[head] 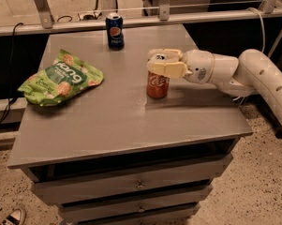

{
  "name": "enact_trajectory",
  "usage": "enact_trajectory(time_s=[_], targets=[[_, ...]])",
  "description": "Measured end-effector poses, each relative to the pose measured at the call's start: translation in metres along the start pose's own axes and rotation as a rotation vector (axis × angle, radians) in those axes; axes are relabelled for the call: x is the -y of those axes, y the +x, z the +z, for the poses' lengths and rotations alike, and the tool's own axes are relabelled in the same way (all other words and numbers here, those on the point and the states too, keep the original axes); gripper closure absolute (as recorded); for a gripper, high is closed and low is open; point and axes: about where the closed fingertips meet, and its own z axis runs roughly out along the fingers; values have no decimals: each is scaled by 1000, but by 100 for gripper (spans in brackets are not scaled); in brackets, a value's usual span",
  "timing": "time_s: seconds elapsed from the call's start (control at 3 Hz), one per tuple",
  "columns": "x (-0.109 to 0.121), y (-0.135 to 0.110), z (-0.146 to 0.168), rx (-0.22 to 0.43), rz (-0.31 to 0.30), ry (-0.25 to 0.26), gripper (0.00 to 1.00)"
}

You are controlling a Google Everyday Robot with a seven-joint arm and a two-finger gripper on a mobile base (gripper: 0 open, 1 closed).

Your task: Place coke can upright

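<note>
The coke can [158,84] is red-orange with white script and stands upright on the grey table [117,121], right of centre. My gripper [156,63] reaches in from the right at the end of the white arm [253,71]. Its cream fingers [166,70] are around the can's silver top, and it is opening to release the can. The can's base rests on the table top.
A dark blue Pepsi can [115,30] stands upright at the table's back edge. A green snack bag [61,78] lies at the left. A metal rail [140,20] runs behind the table. Drawers sit below the front edge.
</note>
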Motion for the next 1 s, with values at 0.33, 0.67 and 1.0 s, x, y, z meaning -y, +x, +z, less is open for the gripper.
enact_trajectory(time_s=[0.33,0.67,1.0], targets=[[0,4,-6,-12,4,7,13],[0,5,-13,-42,-2,15,0],[-2,-3,-28,-123,-75,18,0]])
